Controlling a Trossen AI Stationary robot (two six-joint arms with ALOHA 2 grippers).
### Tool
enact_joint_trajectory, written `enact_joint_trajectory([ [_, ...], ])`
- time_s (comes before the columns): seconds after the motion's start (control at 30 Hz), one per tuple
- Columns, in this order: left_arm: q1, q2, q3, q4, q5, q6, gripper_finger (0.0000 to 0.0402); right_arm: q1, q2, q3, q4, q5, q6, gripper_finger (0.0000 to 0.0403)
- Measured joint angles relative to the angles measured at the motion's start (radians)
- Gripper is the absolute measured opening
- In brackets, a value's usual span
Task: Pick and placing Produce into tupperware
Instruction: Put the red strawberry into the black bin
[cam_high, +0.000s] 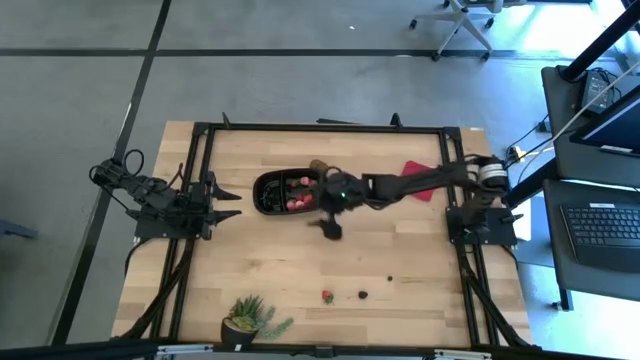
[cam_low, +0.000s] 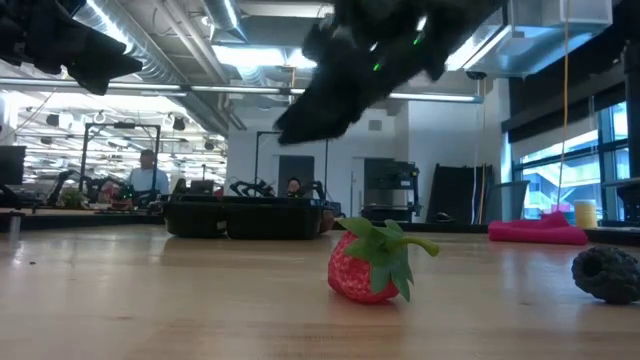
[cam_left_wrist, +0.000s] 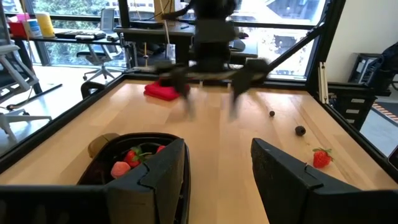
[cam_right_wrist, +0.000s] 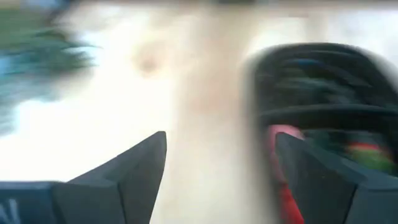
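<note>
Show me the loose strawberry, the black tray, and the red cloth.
Strawberry (cam_low: 365, 272): low view, on its red body.
Tray (cam_high: 262, 190): high view, on its left rim.
Red cloth (cam_high: 418, 177): high view, on its bare part beside the arm.

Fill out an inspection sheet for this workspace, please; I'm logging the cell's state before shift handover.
Surface: wooden table inside a black frame.
Job's things: black tupperware holding several red pieces; a strawberry and two dark berries loose on the table near the front edge.
Clutter: potted plant at the front edge; red cloth near the right arm's base.
Grippers: right gripper open, empty, just beside the tupperware; left gripper open, empty, waiting at the table's left side.
Cables: bundles at both arm bases.
Surroundings: desks with a keyboard to the right; office chair beyond the table; people seated in the background.
</note>
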Motion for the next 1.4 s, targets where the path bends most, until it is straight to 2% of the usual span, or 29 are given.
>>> enact_joint_trajectory([
  [0.1, 0.000, 0.000, 0.000, 0.000, 0.000, 0.000, 0.0179, 0.063, -0.056, 0.000, -0.095, -0.073, 0.016, 0.0299],
  [0.3, 0.000, 0.000, 0.000, 0.001, 0.000, 0.000, 0.0179, 0.231, -0.072, 0.000, -0.123, -0.070, 0.063, 0.0299],
  [0.37, 0.000, 0.000, 0.000, 0.001, 0.000, 0.000, 0.0179, 0.289, -0.058, 0.000, -0.115, -0.014, 0.061, 0.0299],
  [0.5, 0.000, 0.000, 0.000, 0.000, 0.000, -0.001, 0.0179, 0.385, -0.031, -0.001, -0.114, 0.198, 0.081, 0.0299],
  [0.6, 0.000, 0.000, 0.000, 0.000, 0.000, -0.024, 0.0179, 0.443, -0.012, -0.001, -0.099, 0.343, 0.179, 0.0299],
  [0.67, 0.000, 0.000, 0.000, -0.001, 0.000, -0.041, 0.0179, 0.473, 0.002, -0.001, -0.089, 0.387, 0.267, 0.0299],
  [0.83, 0.000, 0.000, 0.000, -0.011, 0.000, -0.056, 0.0179, 0.544, 0.040, -0.001, -0.013, 0.413, 0.380, 0.0299],
  [1.07, 0.000, 0.000, 0.000, -0.014, 0.000, -0.057, 0.0179, 0.615, 0.107, -0.001, 0.060, 0.468, 0.345, 0.0299],
  [1.4, 0.000, 0.000, -0.001, -0.054, 0.000, -0.134, 0.0179, 0.622, 0.195, -0.001, 0.065, 0.475, 0.322, 0.0299],
])
